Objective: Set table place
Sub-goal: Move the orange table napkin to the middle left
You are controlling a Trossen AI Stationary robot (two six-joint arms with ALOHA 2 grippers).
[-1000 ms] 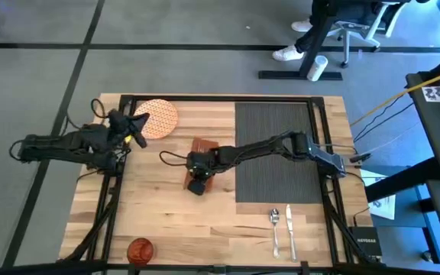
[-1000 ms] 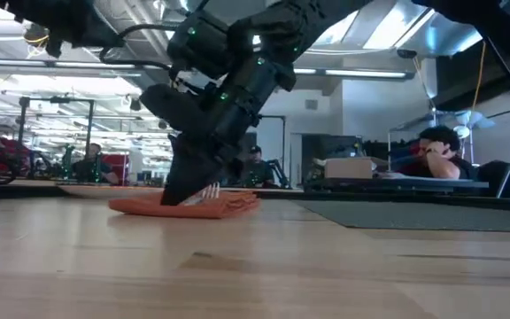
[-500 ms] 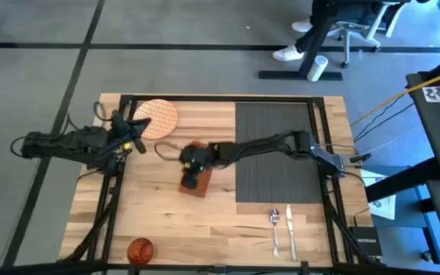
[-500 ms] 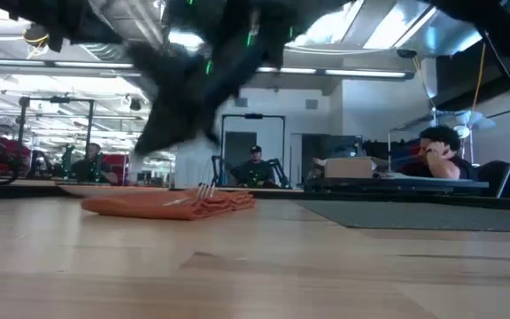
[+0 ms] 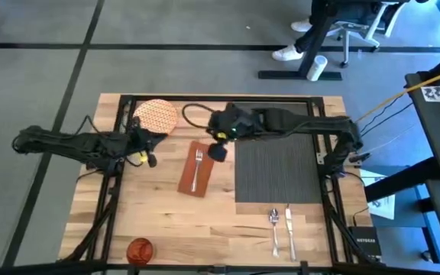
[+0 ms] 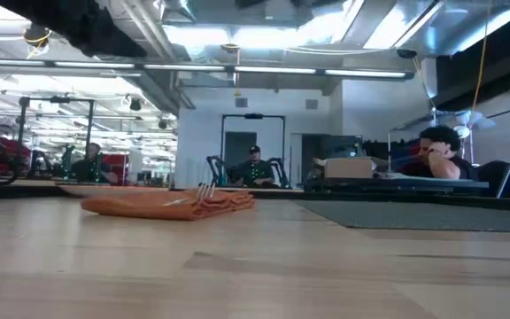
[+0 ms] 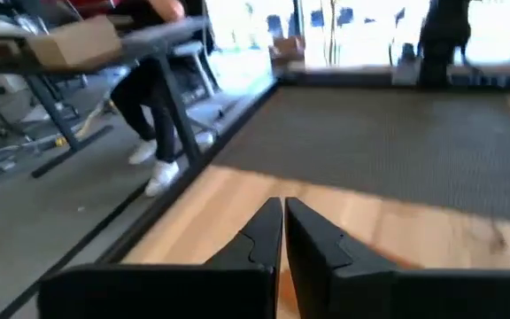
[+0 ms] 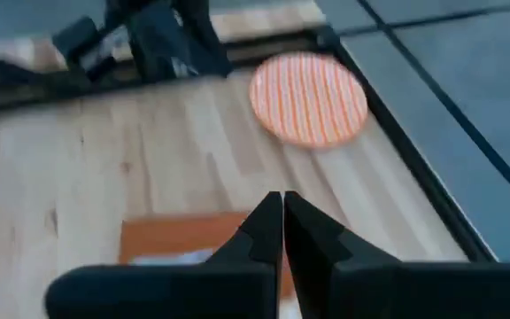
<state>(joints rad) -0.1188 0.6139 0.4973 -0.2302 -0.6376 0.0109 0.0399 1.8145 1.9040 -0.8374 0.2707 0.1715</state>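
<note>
- The right hand [image 5: 217,150] hangs above the bare wood between the napkin [image 5: 193,169] and the placemat [image 5: 275,150], fingers pressed together and holding nothing.
- The left hand [image 5: 150,156] waits near the plate [image 5: 156,117] at the far left corner of the tabletop [image 5: 166,221], its fingers also closed on nothing.
- The fork [image 5: 197,166] lies lengthwise on the napkin, and the pair sits on the wood just left of the placemat, slightly slanted.
- The placemat is bare. The spoon [image 5: 274,230] and knife [image 5: 289,229] lie side by side on the wood beyond its near edge, and the cup [image 5: 140,249] stands well apart at the near left edge.
- My judgement: most of the setting is not yet done, as the plate, cup, spoon and knife are all away from the mat.
- Risk: the 2 arms are close around the plate and napkin, so a reach by either could clip the other.
- Risk: dragging the napkin could roll the loose fork off it.
- Risk: the flat plate offers little rim, so a closed or shallow pinch may slip.
</note>
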